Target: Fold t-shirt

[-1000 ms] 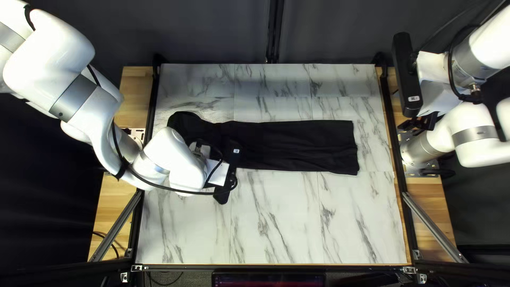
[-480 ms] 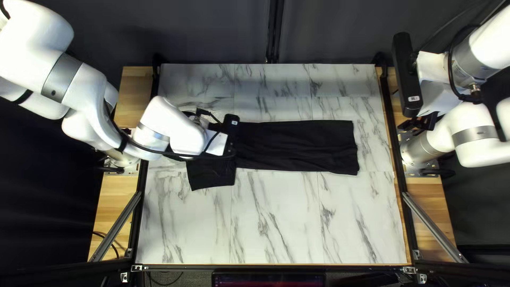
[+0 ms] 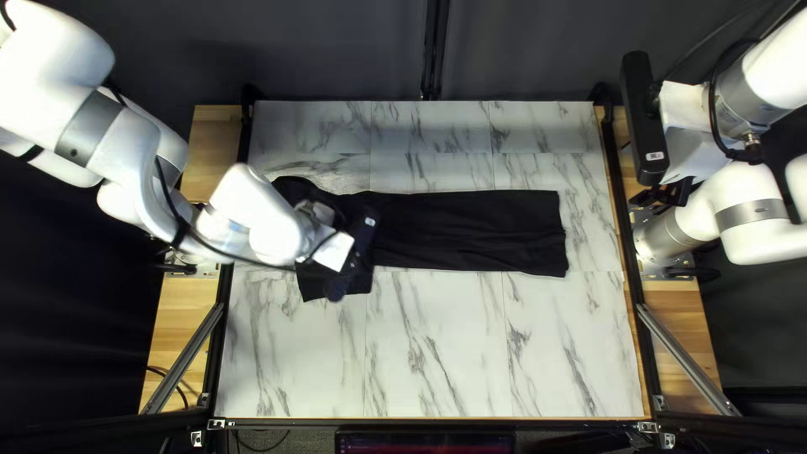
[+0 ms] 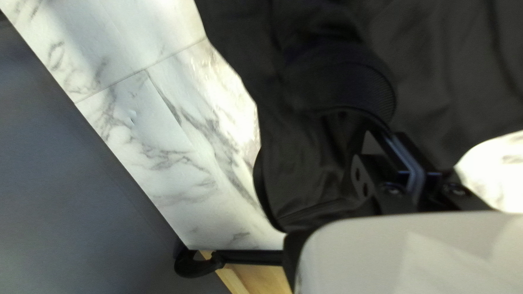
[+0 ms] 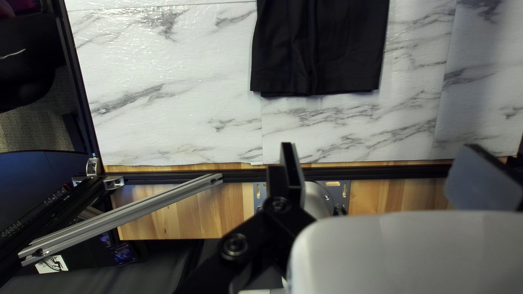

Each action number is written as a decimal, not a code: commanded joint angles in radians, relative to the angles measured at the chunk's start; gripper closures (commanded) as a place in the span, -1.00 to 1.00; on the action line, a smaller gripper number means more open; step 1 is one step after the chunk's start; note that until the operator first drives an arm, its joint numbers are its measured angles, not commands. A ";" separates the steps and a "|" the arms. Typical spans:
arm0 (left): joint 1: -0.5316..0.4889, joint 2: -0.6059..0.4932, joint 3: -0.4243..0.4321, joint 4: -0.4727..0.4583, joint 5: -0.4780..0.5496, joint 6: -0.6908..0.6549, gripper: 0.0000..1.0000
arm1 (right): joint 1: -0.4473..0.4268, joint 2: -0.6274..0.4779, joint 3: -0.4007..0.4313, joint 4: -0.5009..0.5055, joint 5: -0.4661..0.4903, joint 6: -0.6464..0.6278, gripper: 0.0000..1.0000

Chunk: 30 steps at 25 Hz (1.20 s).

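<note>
currently, the t-shirt (image 3: 471,227) is laid out on the tabletop (image 3: 445,353) as a long dark strip, running from beneath the left arm (image 3: 256,219) toward the right side of the top left view.

progress: partial, as judged. the body is already narrowed lengthwise, and its straight end (image 5: 316,91) is seen fairly square in the right wrist view, with slight creasing. at the other end, a short flap (image 3: 311,288) is left jutting toward the near edge, and a rounded part (image 3: 290,187) is spread past the strip toward the far side. neither is tucked in line with the strip.

left gripper (image 4: 385,133): placed over the flap end, beside a ribbed band (image 4: 376,92). its fingers are set narrow, close together; whether any cloth is pinched cannot be told, black being seen against black.

right gripper (image 5: 381,146): fingers held wide, nothing between them, well apart from the cloth at the side of the tabletop.

remaining, as judged: the flap end is to be brought in and flattened, then the strip is to be folded across its length into a compact shape. if the band is dragged during tucking, the narrowed layers may be skewed; a light touch is called for.
</note>
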 commanded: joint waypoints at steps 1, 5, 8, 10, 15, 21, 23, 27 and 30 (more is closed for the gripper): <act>0.227 -0.048 0.068 -0.054 -0.035 0.186 0.86 | 0.000 0.000 0.000 0.000 0.000 0.000 -1.00; 0.354 0.047 0.083 -0.162 -0.108 0.315 0.85 | 0.000 0.000 0.000 0.000 0.000 0.000 -1.00; 0.325 0.107 0.081 -0.219 -0.134 0.314 0.84 | 0.000 0.000 0.000 0.000 0.000 0.000 -1.00; 0.276 0.138 0.066 -0.246 -0.142 0.286 0.85 | 0.000 0.000 0.000 0.000 0.000 0.000 -1.00; 0.189 0.137 -0.003 -0.253 -0.101 0.230 0.88 | 0.000 0.000 0.000 0.000 0.000 0.000 -1.00; 0.058 0.126 -0.032 -0.223 -0.141 0.136 0.93 | 0.000 0.000 0.000 0.000 0.000 0.000 -1.00; 0.006 0.143 -0.031 -0.205 -0.155 0.085 0.92 | 0.000 0.000 0.000 0.000 0.000 0.000 -1.00; -0.086 0.149 -0.008 -0.182 -0.166 0.015 0.90 | 0.000 0.000 0.000 0.000 0.000 0.000 -1.00; -0.147 0.173 -0.001 -0.178 -0.183 -0.012 0.88 | 0.000 0.000 0.000 0.000 0.000 0.000 -1.00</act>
